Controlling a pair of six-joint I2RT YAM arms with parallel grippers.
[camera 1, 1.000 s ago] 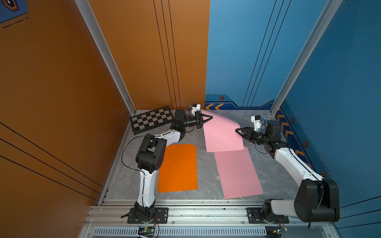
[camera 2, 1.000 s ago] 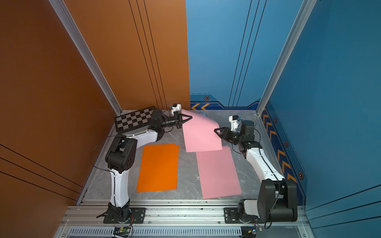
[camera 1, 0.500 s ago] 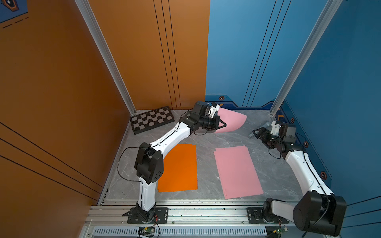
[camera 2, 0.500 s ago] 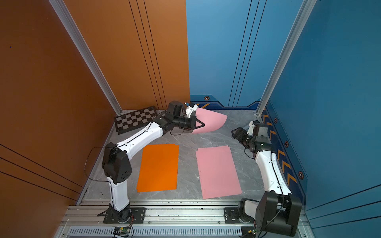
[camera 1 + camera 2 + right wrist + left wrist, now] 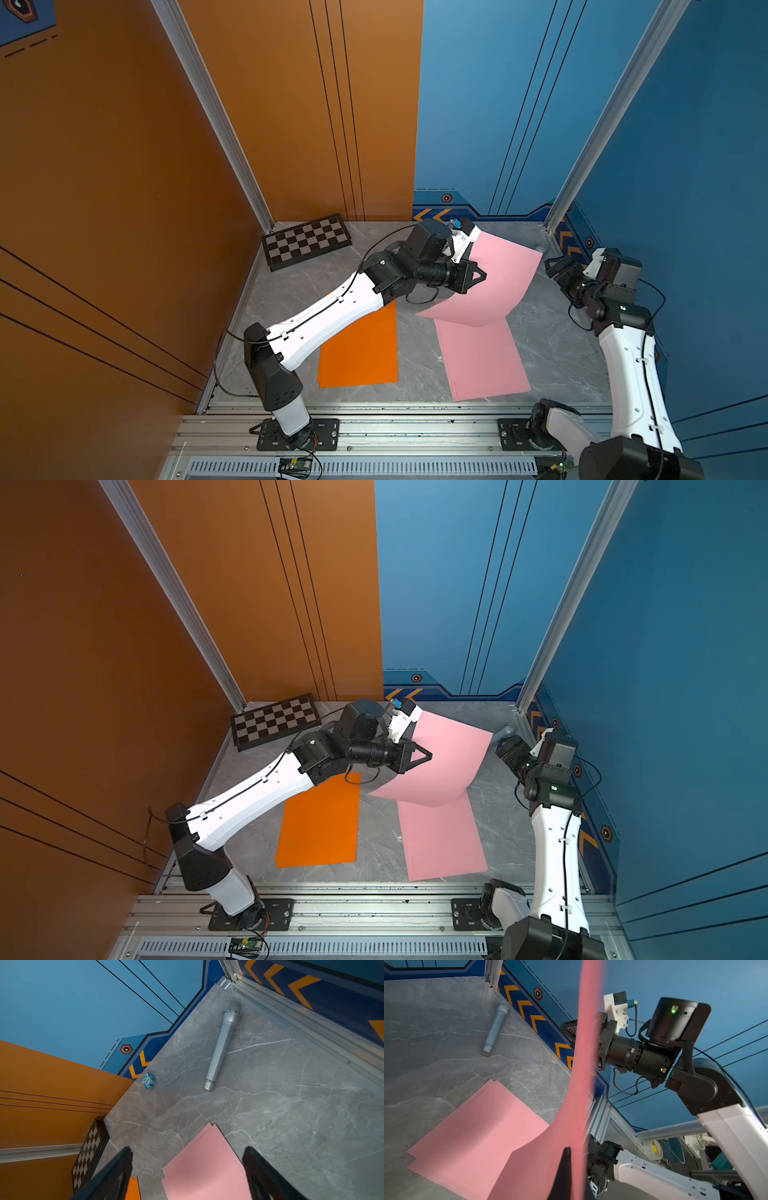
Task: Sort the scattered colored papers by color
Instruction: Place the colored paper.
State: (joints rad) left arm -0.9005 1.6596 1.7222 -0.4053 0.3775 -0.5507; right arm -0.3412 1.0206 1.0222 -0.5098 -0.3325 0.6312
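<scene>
Bimanual sorting cell, seen from above and from both wrists.

**(a)** The left gripper (image 5: 482,275) (image 5: 428,755) reaches over the middle of the table (image 5: 552,345), its jaws pressed together on the edge of the held pink sheet (image 5: 505,270) (image 5: 451,750). This sheet is off the table and bowed. Its upper part rises toward the far edge, and its lower part hangs in the air above the far end of the pink stack (image 5: 484,361) (image 5: 442,845). In the left wrist view the held pink sheet (image 5: 584,1043) runs nearly edge-on past one dark finger (image 5: 564,1167), with the pink stack (image 5: 477,1126) flat beyond it (its sheets slightly fanned at the corners).

**(b)** The right gripper (image 5: 557,268) (image 5: 509,748) sits near the table's right edge, apart from the sheets. In its wrist view the right gripper (image 5: 189,1149) has its jaws spread wide, and a corner of the pink stack (image 5: 207,1167) lies below them.

**(c)** The orange stack (image 5: 361,349) (image 5: 320,825) lies flat toward the near edge, left of the pink stack and separated from it by bare table. The left arm partly covers its far corner.

**(d)** Other items:
- A chessboard (image 5: 307,243) (image 5: 274,723) lies in the far left corner.
- A microphone (image 5: 222,1047) (image 5: 495,1028) lies in the far right corner.
- A small blue cube (image 5: 148,1081) sits against the far edge.
</scene>
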